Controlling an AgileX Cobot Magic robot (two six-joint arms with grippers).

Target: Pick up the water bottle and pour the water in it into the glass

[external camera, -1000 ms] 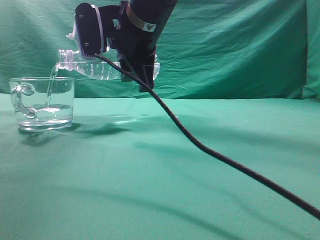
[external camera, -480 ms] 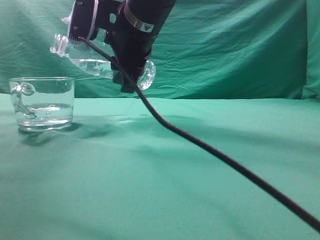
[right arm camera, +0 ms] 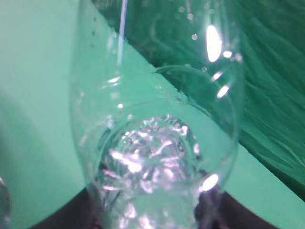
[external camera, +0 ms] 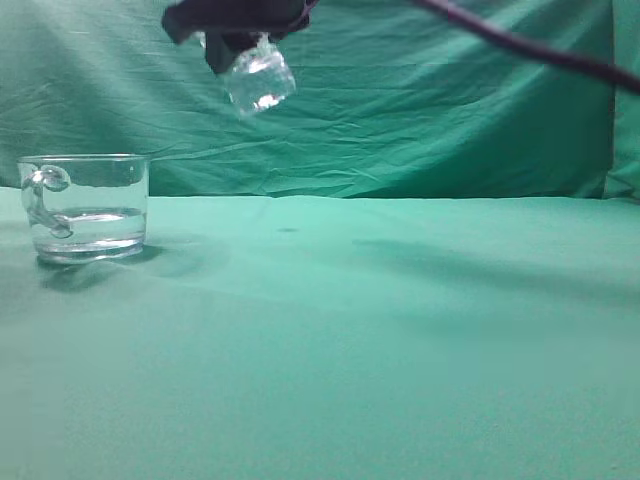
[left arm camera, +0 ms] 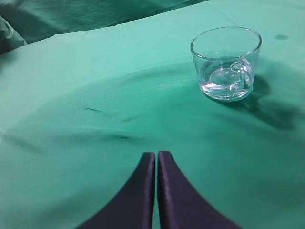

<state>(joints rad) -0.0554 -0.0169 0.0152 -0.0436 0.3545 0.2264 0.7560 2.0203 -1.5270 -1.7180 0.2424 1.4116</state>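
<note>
The glass (external camera: 85, 205) stands on the green cloth at the left and holds water (external camera: 88, 228) in its lower third. It also shows in the left wrist view (left arm camera: 227, 62), ahead and to the right of my left gripper (left arm camera: 156, 155), which is shut and empty low over the cloth. My right gripper (external camera: 235, 20) is at the top edge of the exterior view, shut on the water bottle (external camera: 258, 77), whose base hangs below it, up and right of the glass. The bottle (right arm camera: 157, 129) fills the right wrist view, with a little water in it.
A black cable (external camera: 530, 45) runs across the top right of the exterior view. A green backdrop (external camera: 450, 120) hangs behind the green cloth (external camera: 350, 340). A small dark spot (external camera: 288, 231) lies on the cloth at mid-table.
My right gripper has lifted the bottle up and away from the glass and turned it from tilted pouring toward upright. The stream into the glass has stopped. The cable has risen off the cloth.
</note>
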